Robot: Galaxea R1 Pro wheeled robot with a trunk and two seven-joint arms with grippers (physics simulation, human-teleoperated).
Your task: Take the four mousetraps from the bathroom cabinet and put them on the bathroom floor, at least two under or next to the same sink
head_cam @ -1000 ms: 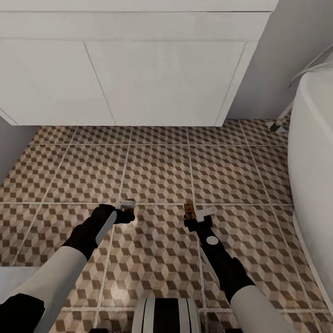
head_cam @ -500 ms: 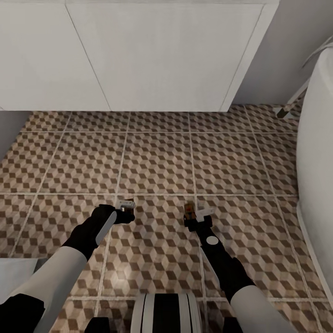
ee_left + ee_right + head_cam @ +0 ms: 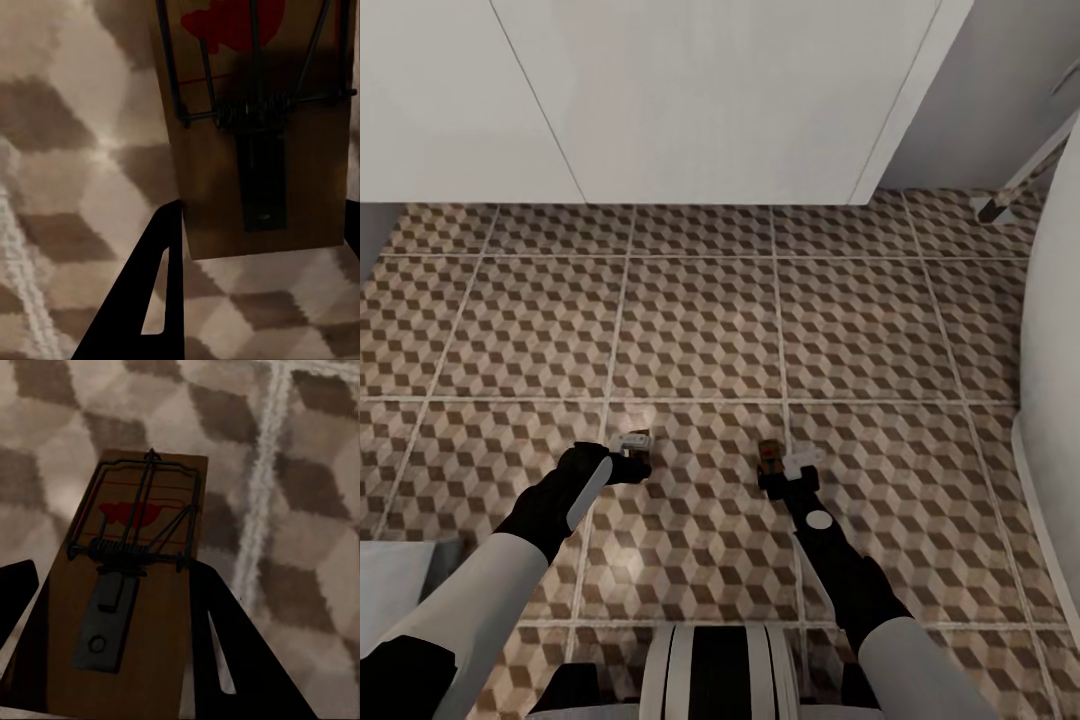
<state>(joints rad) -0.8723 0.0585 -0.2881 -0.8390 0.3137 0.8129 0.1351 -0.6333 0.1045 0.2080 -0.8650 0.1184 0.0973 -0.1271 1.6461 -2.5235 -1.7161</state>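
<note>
Each gripper carries one mousetrap, held low over the floor in front of the white vanity. The left gripper is clenched on the left trap: in the left wrist view a dark finger presses one long edge of the board, and the other edge runs to the frame's border beside a sliver of dark finger. The right gripper likewise grasps the right trap, with a finger on each long side of the board. Holding the boards by their edges keeps the fingers away from the wire on top, and, I judge, lets each trap be set down flat.

Each trap is a tan wooden rectangle with a dark wire frame, a coiled spring across the middle, a dark metal plate with a small hole, and a red mark near the end farthest from the gripper.

The vanity stands ahead of both grippers, its lower edge well apart from them across several tiles; the white tub is off beyond the right gripper. Both traps look close above the tiles, though I cannot tell whether either touches. The spot seems chosen to put two traps near the sink's vanity.
</note>
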